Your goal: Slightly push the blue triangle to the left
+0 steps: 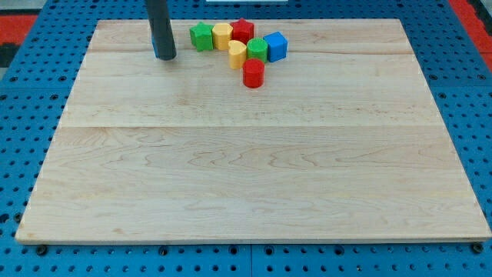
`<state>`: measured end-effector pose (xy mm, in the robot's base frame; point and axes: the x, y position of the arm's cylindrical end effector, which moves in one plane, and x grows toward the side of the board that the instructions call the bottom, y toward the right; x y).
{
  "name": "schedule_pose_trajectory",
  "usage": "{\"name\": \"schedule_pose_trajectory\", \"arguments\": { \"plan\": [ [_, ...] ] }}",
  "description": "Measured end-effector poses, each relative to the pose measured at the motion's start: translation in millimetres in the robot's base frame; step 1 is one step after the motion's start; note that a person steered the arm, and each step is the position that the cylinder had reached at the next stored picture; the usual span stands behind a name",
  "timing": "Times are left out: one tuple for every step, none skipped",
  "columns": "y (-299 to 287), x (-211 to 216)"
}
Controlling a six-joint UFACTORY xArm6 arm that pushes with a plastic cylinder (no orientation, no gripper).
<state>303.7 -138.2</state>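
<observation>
My rod comes down from the view's top left, and my tip [165, 57] rests on the wooden board [246, 169]. A sliver of a blue block [156, 51] shows at the rod's left edge, right by the tip. The rod hides most of it, so I cannot make out its shape. The tip sits to the left of the block cluster, about a block's width from the green block [201, 36].
The cluster at the view's top centre holds the green block, a yellow block [222, 35], a red block [243, 31], a yellow heart [237, 54], a second green block [257, 51], a blue cube [275, 46] and a red cylinder [254, 73].
</observation>
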Motion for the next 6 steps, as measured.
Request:
{"name": "schedule_pose_trajectory", "arguments": {
  "plan": [
    [12.9,-40.3],
    [-21.5,-67.0],
    [-57.4,-37.1],
    [-16.5,0.1],
    [-66.4,18.4],
    [-74.1,16.8]
  ]
}}
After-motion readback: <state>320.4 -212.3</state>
